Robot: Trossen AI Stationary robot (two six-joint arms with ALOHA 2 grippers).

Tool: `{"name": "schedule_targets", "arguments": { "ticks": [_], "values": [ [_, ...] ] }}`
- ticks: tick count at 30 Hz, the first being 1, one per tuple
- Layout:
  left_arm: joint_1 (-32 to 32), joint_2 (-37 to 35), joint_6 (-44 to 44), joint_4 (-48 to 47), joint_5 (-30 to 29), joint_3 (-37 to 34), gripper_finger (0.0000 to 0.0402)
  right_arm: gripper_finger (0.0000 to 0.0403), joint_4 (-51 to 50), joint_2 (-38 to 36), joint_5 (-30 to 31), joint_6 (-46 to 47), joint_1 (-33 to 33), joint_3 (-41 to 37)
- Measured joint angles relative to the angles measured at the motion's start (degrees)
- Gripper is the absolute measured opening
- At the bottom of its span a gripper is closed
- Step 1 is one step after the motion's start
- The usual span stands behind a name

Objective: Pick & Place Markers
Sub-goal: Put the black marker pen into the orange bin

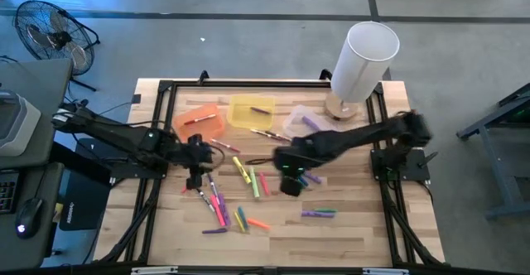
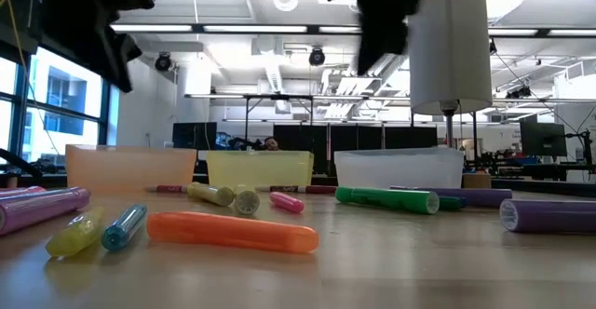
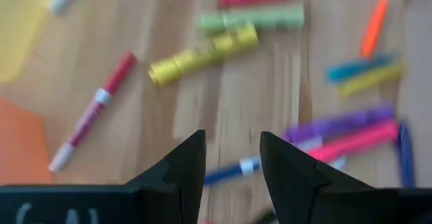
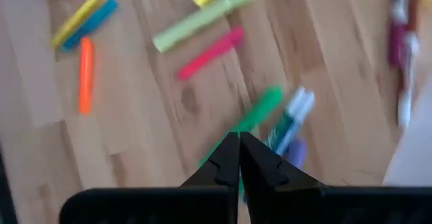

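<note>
From above, the markers (image 1: 240,194) lie scattered mid-table, both arms above them. Left wrist view: left gripper (image 3: 233,158) is narrowly parted, empty, over a blue marker (image 3: 229,172). Right wrist view: right gripper (image 4: 239,158) is closed, empty, over a green marker (image 4: 253,119). Crowded markers risk a double grab.

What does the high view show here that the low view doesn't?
Only the high view shows both arms whole, the left gripper and right gripper over the scattered markers, and markers lying inside the orange bin and yellow bin. Only the low view shows the room behind the table. Both show the three bins, the white cylinder and markers on the table.
</note>
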Motion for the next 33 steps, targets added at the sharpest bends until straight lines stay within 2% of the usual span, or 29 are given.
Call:
{"name": "schedule_targets", "arguments": {
  "ticks": [4, 7, 12, 15, 19, 33],
  "values": [
    [-0.03, 6.24, 5.72, -4.04, 5.29, 2.08, 0.0138, 0.0001, 6.68, -12.61, 3.42, 13.3, 3.7, -14.49],
    [-1.0, 10.94, 6.4, -8.21, 7.46, 3.26, 0.0137, 0.0001, 9.36, -20.96, 6.93, 23.75, 7.8, -23.0],
    [-6.69, 18.35, 6.04, -10.88, 7.67, 5.47, 0.0137, 0.0, 10.57, -31.53, 12.6, 37.38, 15.23, -33.11],
    [-10.83, 21.38, 5.98, -10.41, 5.6, 6.16, 0.0137, 0.0, 10.69, -35.49, 15.35, 42.74, 18.43, -37.02],
    [-14.35, 24.86, 5.54, -9.89, 2.87, 6.19, 0.0137, 0.0, 10.92, -38.51, 17.66, 45.82, 20.52, -40.1],
    [-15.64, 31.75, 6.14, -5.52, 5.89, 6.14, 0.0137, 0.0, 10.87, -40.05, 18.6, 43.99, 20.8, -41.05]
  ]
}}
